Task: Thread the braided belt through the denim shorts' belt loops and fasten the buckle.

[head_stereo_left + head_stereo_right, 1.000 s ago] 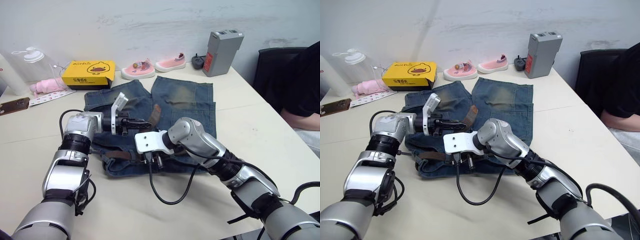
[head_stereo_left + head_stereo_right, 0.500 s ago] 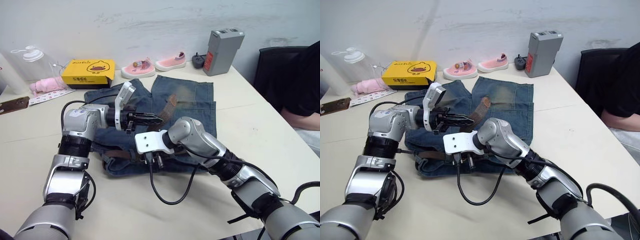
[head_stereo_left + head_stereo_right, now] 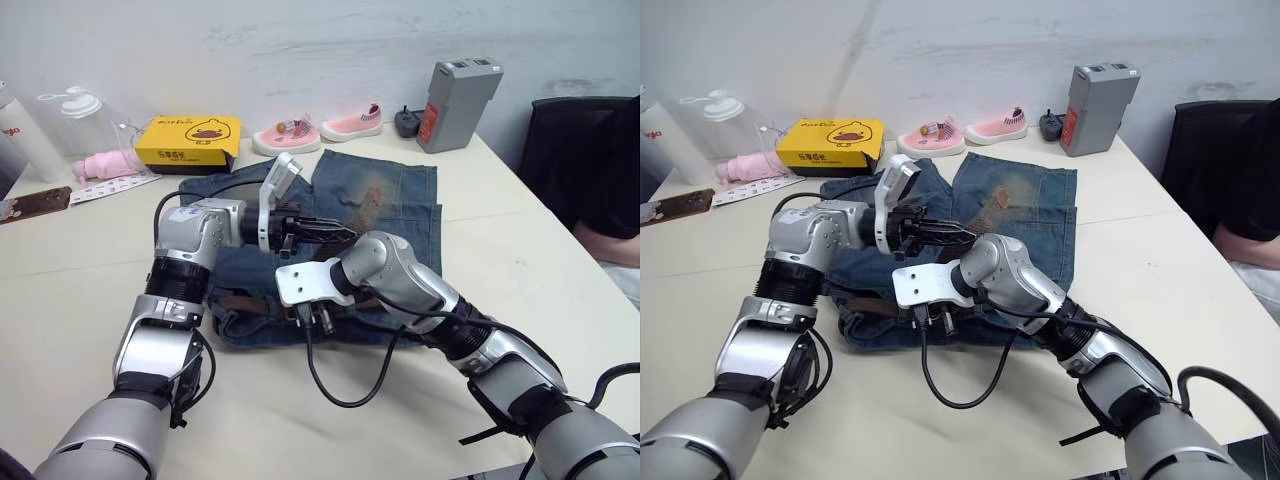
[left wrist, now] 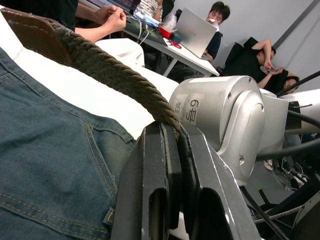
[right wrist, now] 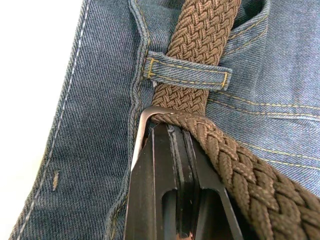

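- My left gripper (image 4: pixel 170 131) had its fingers pressed together on the braided belt (image 4: pixel 107 70), and the strap's free end rose up and away from the fingertips, above the denim.
- My right gripper (image 5: pixel 172 131) was also clamped flat, pinching the buckle (image 5: pixel 141 122) where the woven strap doubled over its silver frame.
- Just beyond those fingertips, the belt ran under one of the belt loops (image 5: pixel 187 71) on the waistband.
- The denim shorts (image 3: pixel 405 195) lay spread on the pale table (image 3: pixel 60 260), my right gripper at the waistband edge nearest me and my left raised over the middle.
- At the table's far edge stood a yellow box (image 3: pixel 189 141) and a pair of pink shoes (image 3: pixel 320 128).
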`<state>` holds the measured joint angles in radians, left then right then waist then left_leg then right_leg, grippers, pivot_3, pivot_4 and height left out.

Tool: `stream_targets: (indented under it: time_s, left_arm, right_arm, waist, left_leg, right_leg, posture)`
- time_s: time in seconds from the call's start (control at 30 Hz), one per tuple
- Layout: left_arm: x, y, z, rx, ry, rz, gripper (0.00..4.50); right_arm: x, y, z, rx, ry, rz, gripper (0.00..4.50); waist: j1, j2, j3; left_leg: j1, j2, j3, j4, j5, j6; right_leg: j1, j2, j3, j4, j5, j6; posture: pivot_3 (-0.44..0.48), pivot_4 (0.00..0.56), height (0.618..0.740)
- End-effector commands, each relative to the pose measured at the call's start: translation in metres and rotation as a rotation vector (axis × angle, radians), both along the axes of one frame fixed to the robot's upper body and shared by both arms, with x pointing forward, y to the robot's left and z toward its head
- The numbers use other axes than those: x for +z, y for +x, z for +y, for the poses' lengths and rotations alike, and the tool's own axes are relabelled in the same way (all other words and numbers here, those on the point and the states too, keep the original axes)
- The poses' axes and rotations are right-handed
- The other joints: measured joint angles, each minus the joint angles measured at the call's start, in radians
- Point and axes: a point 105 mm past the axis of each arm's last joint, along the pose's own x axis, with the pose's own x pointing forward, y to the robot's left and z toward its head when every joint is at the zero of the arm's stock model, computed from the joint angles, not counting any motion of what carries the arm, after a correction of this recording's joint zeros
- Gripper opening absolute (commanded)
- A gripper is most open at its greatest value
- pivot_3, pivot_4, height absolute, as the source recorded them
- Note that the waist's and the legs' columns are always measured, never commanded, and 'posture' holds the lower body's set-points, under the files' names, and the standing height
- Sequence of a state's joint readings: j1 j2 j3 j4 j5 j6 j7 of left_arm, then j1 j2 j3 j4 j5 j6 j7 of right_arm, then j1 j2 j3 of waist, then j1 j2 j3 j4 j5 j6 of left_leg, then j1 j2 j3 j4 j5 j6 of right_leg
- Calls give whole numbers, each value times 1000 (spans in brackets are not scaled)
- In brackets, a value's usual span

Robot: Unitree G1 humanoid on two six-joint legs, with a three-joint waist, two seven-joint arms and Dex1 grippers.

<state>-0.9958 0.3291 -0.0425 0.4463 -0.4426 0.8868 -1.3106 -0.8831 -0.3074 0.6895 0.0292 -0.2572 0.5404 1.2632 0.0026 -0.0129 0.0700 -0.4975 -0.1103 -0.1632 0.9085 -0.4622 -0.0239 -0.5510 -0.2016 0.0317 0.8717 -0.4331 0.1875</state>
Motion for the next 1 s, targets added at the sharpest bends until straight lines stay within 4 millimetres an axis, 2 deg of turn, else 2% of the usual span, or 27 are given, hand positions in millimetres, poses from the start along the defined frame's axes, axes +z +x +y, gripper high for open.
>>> stream_targets:
  time_s: [0.03,0.2,0.27,0.37,0.43,0.53,0.57,0.6,0.67,0.7,1.0]
  left_arm:
    - [77,-24,-30,-170,-182,-271,48]
    - [70,-18,-7,-107,-155,-260,48]
    - [60,-18,10,-57,-123,-252,48]
    - [43,-20,37,24,-81,-212,0]
    - [32,-24,48,61,-66,-181,0]
    - [25,-31,52,76,-62,-161,0]
    - [20,-34,52,80,-55,-151,0]
    - [16,-37,53,83,-49,-143,0]
    - [10,-41,53,87,-41,-132,0]
    - [10,-42,53,89,-41,-129,0]
    - [4,-43,49,63,-18,-114,0]
  right_arm:
    - [-88,-35,-19,11,-244,249,0]
    - [-81,-26,-18,-64,-176,248,0]
    - [-70,-19,-20,-123,-110,237,0]
    - [-52,-19,-27,-192,-12,246,930]
    - [-42,-21,-32,-233,41,241,1622]
    - [-33,-21,-33,-280,90,241,2513]
    - [-25,-18,-33,-325,139,239,3061]
    - [-17,-16,-34,-368,185,238,3295]
    - [-2,-12,-38,-440,258,227,4155]
    - [4,-10,-41,-475,287,224,4440]
    - [38,-18,-66,-656,455,232,4440]
  waist:
    - [0,0,1]
    - [0,-1,3]
    - [0,-2,7]
    - [-1,2,10]
    - [-1,4,12]
    - [12,3,12]
    - [15,2,12]
    - [18,2,12]
    - [23,0,13]
    - [23,0,14]
    - [24,-2,27]
  left_leg:
    - [0,0,0,0,0,0]
    - [0,0,0,0,0,0]
    - [0,0,0,0,1,-1]
    - [-1,1,-1,0,2,-3]
    - [-3,1,-1,0,4,-7]
    - [-6,0,-6,0,4,-7]
    - [-7,0,-6,0,4,-7]
    - [-8,-1,-7,0,4,-7]
    - [-11,-1,-9,0,4,-7]
    - [-11,-1,-11,-1,4,-6]
    - [-13,-2,-10,-1,5,-5]
  right_leg:
    - [0,0,0,0,0,0]
    - [0,0,0,0,0,0]
    - [0,0,0,0,1,-1]
    - [-1,0,0,-1,1,-1]
    - [-2,0,1,-2,1,-1]
    - [-2,0,1,-5,1,-2]
    - [-2,1,0,-6,1,-2]
    - [-2,1,0,-7,1,-2]
    - [-3,1,0,-9,2,-3]
    - [-3,1,0,-10,3,-5]
    - [-1,-1,0,-17,3,-5]
  posture:
    - [0,150,624]
    - [0,150,624]
    - [0,150,624]
    - [0,150,624]
    - [0,150,624]
    - [0,150,624]
    - [0,150,624]
    - [0,150,624]
    - [0,150,624]
    - [0,150,624]
    - [0,150,624]
